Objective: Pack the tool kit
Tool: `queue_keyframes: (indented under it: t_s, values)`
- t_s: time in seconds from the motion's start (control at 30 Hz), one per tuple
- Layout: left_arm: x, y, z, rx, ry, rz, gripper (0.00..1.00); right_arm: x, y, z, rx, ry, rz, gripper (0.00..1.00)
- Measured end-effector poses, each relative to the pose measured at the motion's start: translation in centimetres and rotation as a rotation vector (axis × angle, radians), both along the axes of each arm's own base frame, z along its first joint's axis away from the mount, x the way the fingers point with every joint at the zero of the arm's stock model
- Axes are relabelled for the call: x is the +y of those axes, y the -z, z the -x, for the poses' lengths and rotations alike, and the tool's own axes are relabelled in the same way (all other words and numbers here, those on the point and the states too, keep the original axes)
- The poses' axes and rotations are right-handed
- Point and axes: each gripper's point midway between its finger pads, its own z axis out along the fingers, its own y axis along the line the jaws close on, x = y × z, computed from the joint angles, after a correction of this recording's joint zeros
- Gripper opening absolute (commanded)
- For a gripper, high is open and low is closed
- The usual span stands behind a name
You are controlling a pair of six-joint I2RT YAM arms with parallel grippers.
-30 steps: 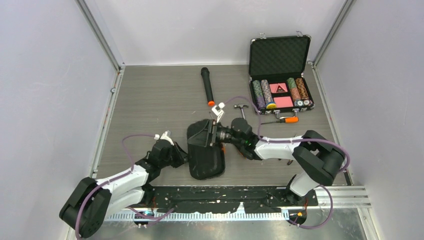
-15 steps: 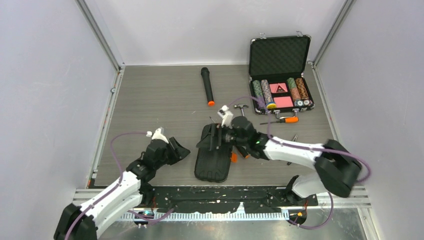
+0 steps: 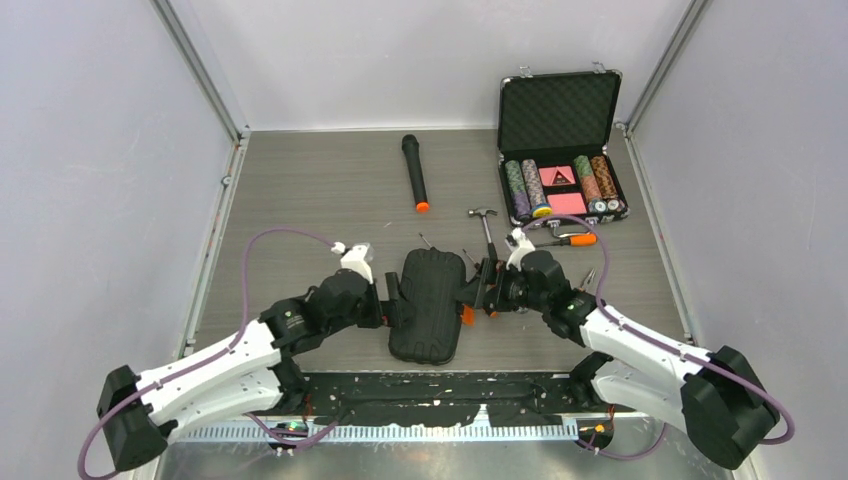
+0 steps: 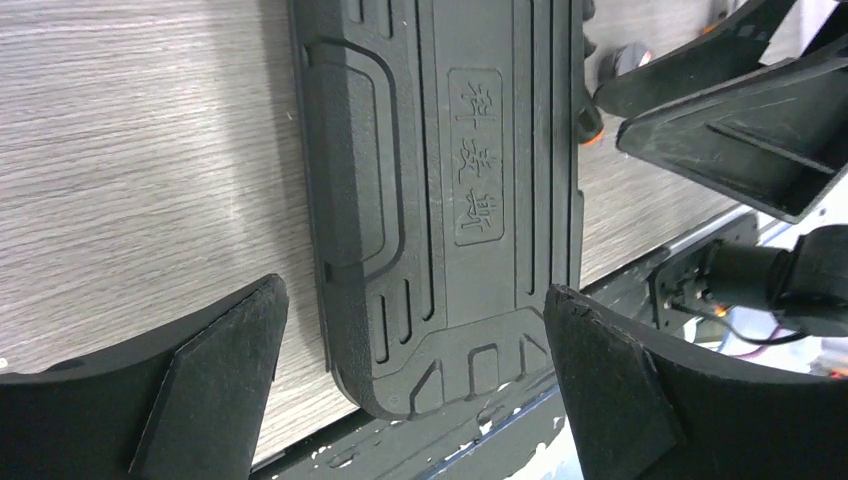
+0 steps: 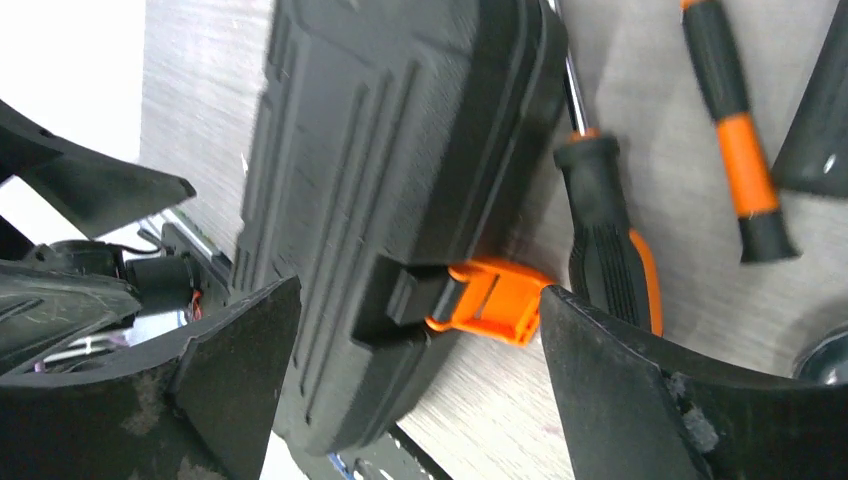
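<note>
The tool kit is a black ribbed case lying flat with its lid down near the table's front edge. Its orange latch sticks out from the right side. My left gripper is open at the case's left edge. In the left wrist view the tool kit fills the space beyond the spread left gripper. My right gripper is open at the case's right side. In the right wrist view the latch lies between the right gripper's fingers, untouched. An orange-black screwdriver lies beside the case.
A hammer and another screwdriver lie on the table behind the right gripper. A black microphone lies at the back centre. An open poker chip case stands at the back right. The metal base rail runs just in front of the case.
The raised lid has come down and the case now lies shut and flat. The right gripper let go and drew back to the right. The left gripper opened and returned to the case's left edge.
</note>
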Motion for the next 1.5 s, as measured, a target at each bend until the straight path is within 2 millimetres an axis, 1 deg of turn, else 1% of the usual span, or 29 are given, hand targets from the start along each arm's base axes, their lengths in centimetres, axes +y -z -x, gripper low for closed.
queue_keyframes:
  t_s: [0.1,0.2,0.33,0.4,0.5,0.6,0.77,0.87,0.97,1.17,1.23,1.4,1.5]
  values:
    - [-0.6,0.7,0.2,0.016,0.023,-0.050,1.00,-0.1,1.8,1.2,0.058,-0.017,-0.017,0.99]
    - [-0.5,1.7,0.1,0.033,0.012,-0.087,0.99,0.3,2.7,1.6,0.087,-0.035,-0.046,1.00]
    - [-0.2,2.2,-0.5,0.046,-0.032,-0.085,0.94,1.3,2.7,1.3,0.083,-0.067,-0.092,1.00]
    - [0.2,2.9,-1.0,0.062,-0.065,-0.076,0.90,2.0,2.5,1.2,0.077,-0.090,-0.122,0.99]
    - [1.3,4.7,-1.8,0.112,-0.130,-0.063,0.86,2.6,2.2,1.3,0.066,-0.123,-0.157,0.98]
    - [2.1,6.6,-2.1,0.173,-0.176,-0.041,0.78,2.8,1.9,1.4,0.057,-0.144,-0.169,0.97]
    - [1.5,6.7,-3.5,0.205,-0.202,0.062,0.68,3.0,1.6,1.8,0.029,-0.191,-0.169,0.93]
    - [1.4,6.9,-4.1,0.221,-0.214,0.131,0.64,2.9,1.7,2.0,0.003,-0.222,-0.154,0.91]
    - [1.3,7.0,-4.3,0.244,-0.206,0.177,0.61,2.9,1.8,2.1,-0.021,-0.245,-0.141,0.91]
    - [0.8,7.2,-4.9,0.278,-0.181,0.253,0.59,2.9,1.6,2.1,-0.073,-0.277,-0.135,0.92]
    - [0.5,7.2,-5.2,0.278,-0.177,0.271,0.59,2.8,1.2,2.0,-0.106,-0.284,-0.132,0.92]
    - [0.3,7.1,-5.7,0.280,-0.178,0.294,0.58,2.1,0.0,1.4,-0.205,-0.279,-0.106,0.94]
    - [0.4,7.1,-5.9,0.278,-0.181,0.302,0.58,1.7,0.2,1.0,-0.220,-0.265,-0.085,0.95]
